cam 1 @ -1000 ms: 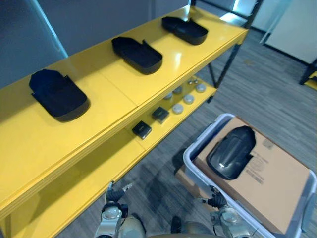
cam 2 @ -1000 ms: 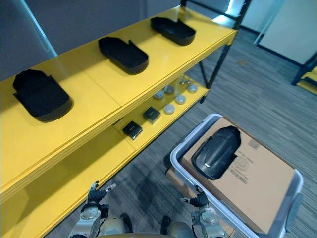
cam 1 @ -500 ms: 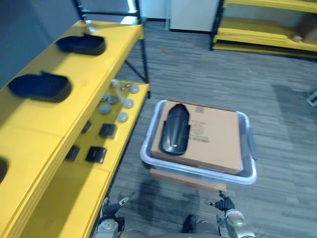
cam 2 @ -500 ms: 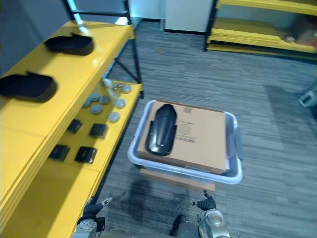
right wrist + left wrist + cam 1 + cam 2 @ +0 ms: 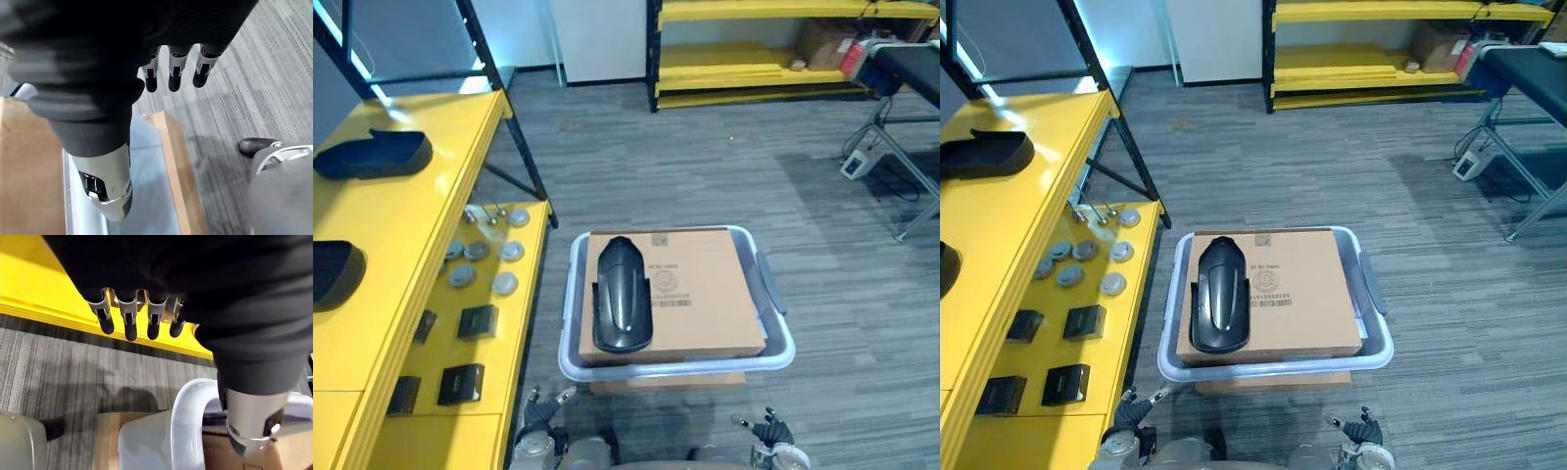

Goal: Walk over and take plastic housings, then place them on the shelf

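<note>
Lying lengthwise on the cardboard box (image 5: 705, 294) in the pale bin (image 5: 677, 368), the black plastic housing (image 5: 623, 305) is being left untouched; the left hand (image 5: 540, 409) and right hand (image 5: 770, 431) are being held low, fingers loosely spread, empty, near the yellow shelf (image 5: 401, 225).

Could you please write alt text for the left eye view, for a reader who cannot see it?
A black plastic housing lies on a cardboard box in a pale bin on the floor. Left of it, a yellow shelf carries two more housings.
</note>
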Controlling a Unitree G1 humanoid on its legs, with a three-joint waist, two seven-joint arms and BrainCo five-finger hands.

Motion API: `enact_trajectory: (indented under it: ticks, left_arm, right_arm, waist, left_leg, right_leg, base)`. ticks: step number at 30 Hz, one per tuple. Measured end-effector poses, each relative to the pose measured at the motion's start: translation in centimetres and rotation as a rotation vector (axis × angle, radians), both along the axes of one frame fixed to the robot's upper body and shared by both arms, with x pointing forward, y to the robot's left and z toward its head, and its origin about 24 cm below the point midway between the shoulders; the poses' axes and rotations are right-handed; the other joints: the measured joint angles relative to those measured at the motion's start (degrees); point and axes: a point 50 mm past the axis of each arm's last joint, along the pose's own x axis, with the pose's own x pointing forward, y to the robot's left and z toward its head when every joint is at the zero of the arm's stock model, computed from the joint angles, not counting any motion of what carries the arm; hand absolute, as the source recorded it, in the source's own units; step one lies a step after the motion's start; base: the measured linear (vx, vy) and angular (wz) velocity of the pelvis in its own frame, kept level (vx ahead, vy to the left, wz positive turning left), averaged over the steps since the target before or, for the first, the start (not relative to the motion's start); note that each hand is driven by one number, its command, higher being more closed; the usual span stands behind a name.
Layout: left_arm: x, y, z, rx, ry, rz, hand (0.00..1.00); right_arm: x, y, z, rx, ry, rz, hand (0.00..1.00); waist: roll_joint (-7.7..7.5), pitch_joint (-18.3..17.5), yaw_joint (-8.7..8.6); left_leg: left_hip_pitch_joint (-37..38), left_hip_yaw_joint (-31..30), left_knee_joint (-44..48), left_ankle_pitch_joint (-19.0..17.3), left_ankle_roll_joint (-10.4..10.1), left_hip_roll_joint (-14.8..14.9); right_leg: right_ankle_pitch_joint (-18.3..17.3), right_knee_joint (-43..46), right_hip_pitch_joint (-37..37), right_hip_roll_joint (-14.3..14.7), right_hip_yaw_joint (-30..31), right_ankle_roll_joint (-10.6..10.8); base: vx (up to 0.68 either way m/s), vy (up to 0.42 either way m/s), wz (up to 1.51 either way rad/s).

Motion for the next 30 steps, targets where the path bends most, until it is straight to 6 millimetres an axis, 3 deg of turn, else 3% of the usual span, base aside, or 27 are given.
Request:
enact_trajectory:
  ticks: [6, 10, 15, 17, 20, 22, 24, 27, 30]
  left_arm:
    - [-0.9, 1.0, -0.1, 0.024, 0.021, 0.013, 0.00]
    - [-1.8, 1.0, -0.3, 0.021, 0.042, 0.024, 0.00]
    - [-2.3, 1.3, -0.4, 0.016, 0.050, 0.056, 0.00]
    - [-2.5, 1.7, -0.4, 0.024, 0.049, 0.078, 0.00]
    - [-2.7, 2.0, -0.1, 0.029, 0.033, 0.101, 0.00]
    - [-2.8, 2.0, 0.1, 0.031, 0.019, 0.104, 0.00]
    - [-2.8, 1.9, 0.1, 0.030, 0.019, 0.102, 0.00]
    - [-2.8, 1.8, 0.1, 0.029, 0.020, 0.098, 0.00]
    - [-2.6, 1.7, 0.1, 0.025, 0.015, 0.088, 0.00]
  right_arm:
    - [-0.4, -0.8, 0.1, -0.006, -0.010, -0.097, 0.00]
    - [-0.9, -0.6, -0.2, 0.011, -0.003, -0.144, 0.00]
    - [-1.5, -1.6, 0.0, -0.020, -0.002, -0.226, 0.00]
    - [-0.8, -2.5, 1.2, -0.056, -0.071, -0.245, 0.00]
    - [1.4, -4.3, 4.9, -0.160, -0.257, -0.252, 0.00]
    - [3.7, -5.5, 9.4, -0.274, -0.459, -0.245, 0.00]
    - [4.7, -5.7, 12.4, -0.341, -0.596, -0.224, 0.00]
    - [6.3, -4.5, 15.7, -0.368, -0.756, -0.151, 0.00]
    - [8.0, -0.6, 19.4, -0.359, -0.945, 0.050, 0.00]
  waist:
    - [-1.53, -0.7, 0.06]
    - [-3.07, -1.6, 0.09]
    - [-3.67, -2.1, 0.29]
    - [-3.66, -2.3, 0.45]
    - [-3.66, -2.3, 0.04]
    - [-3.85, -2.5, -0.23]
    - [-4.31, -2.7, -0.17]
    - [-4.96, -3.2, -0.12]
    - [-4.99, -3.2, -0.03]
  left_leg:
    - [3.0, -0.5, -2.6, 0.8, -0.5, 0.0]
    - [4.8, -0.5, -4.8, 3.0, -1.3, 1.5]
    - [5.7, -0.4, -5.2, 4.5, -1.9, 2.1]
    - [5.7, -0.3, -5.2, 4.5, -1.9, 2.2]
    - [5.7, -0.1, -5.2, 4.5, -1.9, 2.3]
    - [5.6, 0.1, -5.2, 4.6, -2.0, 2.4]
    - [5.5, 0.2, -5.2, 5.1, -2.2, 2.5]
    - [5.4, 0.1, -5.2, 7.1, -2.8, 2.8]
    - [5.3, -0.2, -5.2, 7.5, -2.5, 3.4]
  right_leg:
    - [0.4, -0.9, 2.8, 0.3, 0.0, -0.1]
    - [3.0, -1.4, 3.7, 1.7, 0.2, -1.3]
    - [4.7, -1.3, 4.7, 2.2, 0.3, -1.7]
    - [4.7, -1.3, 4.7, 2.2, 0.4, -1.7]
    - [4.7, -1.3, 4.6, 2.2, 0.6, -1.7]
    - [4.7, -1.3, 4.4, 2.4, 1.0, -1.7]
    - [4.9, -1.3, 4.2, 2.4, 1.2, -2.0]
    - [6.4, -1.2, 4.3, 2.6, 1.3, -1.9]
    - [6.9, -1.2, 4.1, 3.4, 1.2, -2.6]
  base:
    - [0.12, -0.033, 0.12]
    - [0.06, -0.054, 0.00]
    - [0.06, -0.033, 0.07]
    - [0.06, -0.019, 0.00]
    - [0.05, -0.020, -0.04]
    - [0.04, -0.024, -0.06]
    - [0.04, -0.030, -0.01]
    - [0.05, -0.043, 0.03]
    - [0.06, -0.045, -0.02]
